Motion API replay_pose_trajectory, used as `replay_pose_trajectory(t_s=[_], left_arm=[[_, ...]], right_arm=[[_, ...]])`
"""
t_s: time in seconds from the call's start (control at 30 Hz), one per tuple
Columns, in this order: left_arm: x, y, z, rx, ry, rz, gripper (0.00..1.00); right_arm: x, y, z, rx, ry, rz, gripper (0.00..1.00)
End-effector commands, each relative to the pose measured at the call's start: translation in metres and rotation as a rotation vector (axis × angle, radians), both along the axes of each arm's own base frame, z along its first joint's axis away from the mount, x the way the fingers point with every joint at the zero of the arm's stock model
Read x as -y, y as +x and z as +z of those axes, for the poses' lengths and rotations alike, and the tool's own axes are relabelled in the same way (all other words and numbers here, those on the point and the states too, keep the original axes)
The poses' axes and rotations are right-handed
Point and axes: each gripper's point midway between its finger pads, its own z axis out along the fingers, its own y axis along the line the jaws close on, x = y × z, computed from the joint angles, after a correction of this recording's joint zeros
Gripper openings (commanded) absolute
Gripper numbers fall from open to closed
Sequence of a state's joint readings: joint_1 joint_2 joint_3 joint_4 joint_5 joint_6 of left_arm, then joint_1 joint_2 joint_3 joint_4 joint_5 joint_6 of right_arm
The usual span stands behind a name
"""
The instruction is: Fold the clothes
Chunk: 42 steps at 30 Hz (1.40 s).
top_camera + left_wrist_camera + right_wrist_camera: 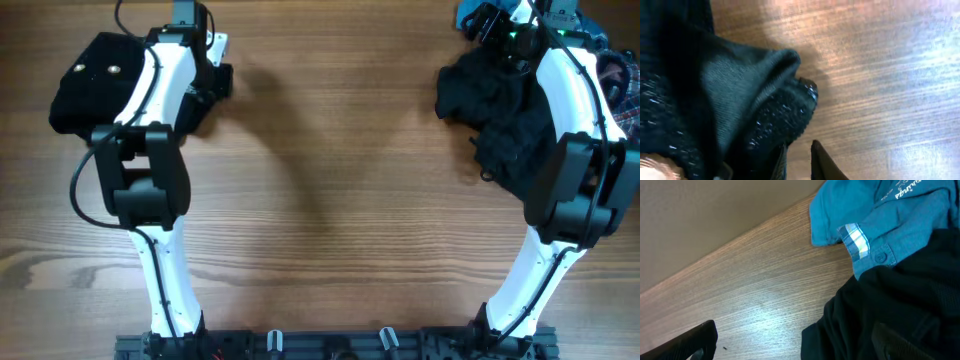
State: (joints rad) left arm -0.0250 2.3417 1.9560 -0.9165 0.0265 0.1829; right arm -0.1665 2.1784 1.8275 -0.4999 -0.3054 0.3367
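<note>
Garments counted: four. The black textured garment (85,90) is folded into a compact block with two pale round buttons (113,69) showing. It lies at 10 o'clock on the counter (320,150). The second black garment (500,110) lies crumpled at 2 o'clock. The teal-blue garment (875,210) touches its 12 o'clock edge, and the plaid garment (622,90) sits at its 3 o'clock.

Claws: two. The left claw (799,150) is released, jaws narrowly parted beside the black knit. The right claw (795,337) is released, jaws wide.

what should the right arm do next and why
Probably lower the right gripper and close on the crumpled black garment: its jaws stand wide open right at that cloth's edge, and the buttoned black garment already lies folded on the left side.
</note>
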Motion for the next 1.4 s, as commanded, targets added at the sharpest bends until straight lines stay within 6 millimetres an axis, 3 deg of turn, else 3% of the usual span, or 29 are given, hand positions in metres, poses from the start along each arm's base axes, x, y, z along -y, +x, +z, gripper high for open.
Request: replay_pose_trajectory(t_s=[0.0,0.23,0.3,0.7,1.13,1.23,1.37], left_arm=[[-0.022,0.001,-0.015,-0.012,0.015,0.022,0.17],[-0.043,-0.001,-0.042,-0.047,0.014,0.062,0.17],[-0.047,0.003,-0.041,-0.03,0.014,0.071,0.17],[-0.084,0.045,-0.026,0.163,0.035,0.133,0.17],[-0.139,0.086,0.004,0.394,0.047,0.242,0.18],[-0.137,0.087,0.004,0.397,0.039,0.237,0.17],[-0.108,0.081,-0.003,0.348,-0.007,0.186,0.14]], right_arm=[[0.001,0.0,0.0,-0.002,-0.009,-0.013,1.0],[0.001,0.0,0.0,-0.002,-0.009,-0.013,1.0],[0.001,0.0,0.0,-0.002,-0.009,-0.013,1.0],[0.001,0.0,0.0,-0.002,-0.009,-0.013,1.0],[0.001,0.0,0.0,-0.002,-0.009,-0.013,1.0],[0.001,0.0,0.0,-0.002,-0.009,-0.013,1.0],[0.001,0.0,0.0,-0.002,-0.009,-0.013,1.0]])
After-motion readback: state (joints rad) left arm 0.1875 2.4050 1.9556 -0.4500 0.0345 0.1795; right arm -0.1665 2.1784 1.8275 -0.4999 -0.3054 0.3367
